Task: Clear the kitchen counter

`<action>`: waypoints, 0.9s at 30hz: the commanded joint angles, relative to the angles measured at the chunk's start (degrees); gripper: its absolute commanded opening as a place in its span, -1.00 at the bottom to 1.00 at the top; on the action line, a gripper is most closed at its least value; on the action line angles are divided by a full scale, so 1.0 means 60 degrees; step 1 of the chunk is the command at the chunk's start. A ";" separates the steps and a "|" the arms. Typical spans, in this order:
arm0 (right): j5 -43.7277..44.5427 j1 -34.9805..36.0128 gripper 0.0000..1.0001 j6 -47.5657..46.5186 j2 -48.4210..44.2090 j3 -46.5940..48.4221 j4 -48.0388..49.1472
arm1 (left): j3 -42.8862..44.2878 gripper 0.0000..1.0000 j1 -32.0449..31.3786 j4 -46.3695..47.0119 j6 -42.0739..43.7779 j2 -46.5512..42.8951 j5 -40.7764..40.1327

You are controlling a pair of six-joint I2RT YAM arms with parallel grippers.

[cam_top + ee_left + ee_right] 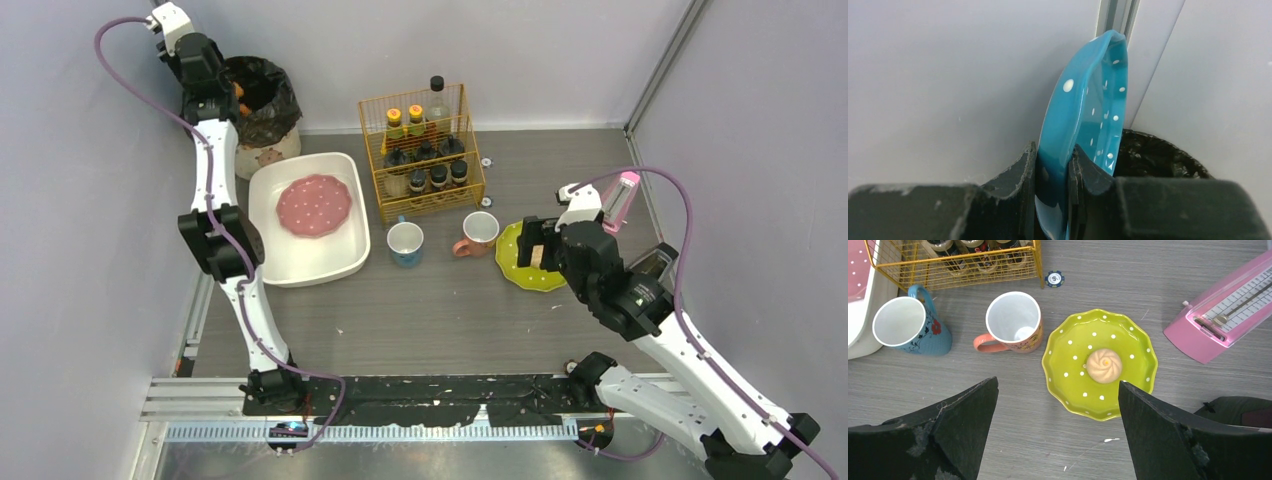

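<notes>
L hand [1053, 160] clamped on teal dotted plate [1088, 100], held on edge above black-lined bin [1158, 150]. R hand [1058, 385] wide open over green plate [1130, 337] w/ bun [1104, 365] on desk [430, 310].

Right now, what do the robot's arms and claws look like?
The left arm and right arm are white tubes with chunky black joints. A purple cable loops along each. The left gripper and right gripper have two black, scuffed wedge fingers.

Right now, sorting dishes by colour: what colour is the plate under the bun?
Plate: lime green with white dots; right wrist view shows it best.
</notes>
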 commanded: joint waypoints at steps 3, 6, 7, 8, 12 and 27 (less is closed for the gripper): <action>-0.0260 -0.0052 0.91 -0.0120 0.0072 0.0290 0.0247 | 0.0387 -1.00 -0.0109 0.3133 0.1996 -0.0969 0.0819; -0.0410 -0.0053 0.91 -0.0106 0.0027 0.0252 0.0245 | 0.0493 -1.00 -0.0203 0.3354 0.2248 -0.1169 0.0949; -0.0445 -0.0063 0.91 -0.0098 -0.0012 0.0229 0.0249 | 0.0517 -1.00 -0.0209 0.3373 0.2229 -0.1231 0.0931; -0.0454 -0.0065 0.91 -0.0093 -0.0043 0.0223 0.0244 | 0.0507 -1.00 -0.0220 0.3359 0.2175 -0.1321 0.0901; -0.0458 -0.0075 0.90 -0.0094 -0.0330 0.0154 0.0241 | -0.0098 -1.00 -0.0287 0.3265 0.1373 -0.2072 0.0635; -0.0653 -0.0071 0.91 -0.0076 -0.2075 -0.0669 0.0276 | -0.6790 -1.00 -0.0353 0.3103 -0.5787 -0.7808 0.1298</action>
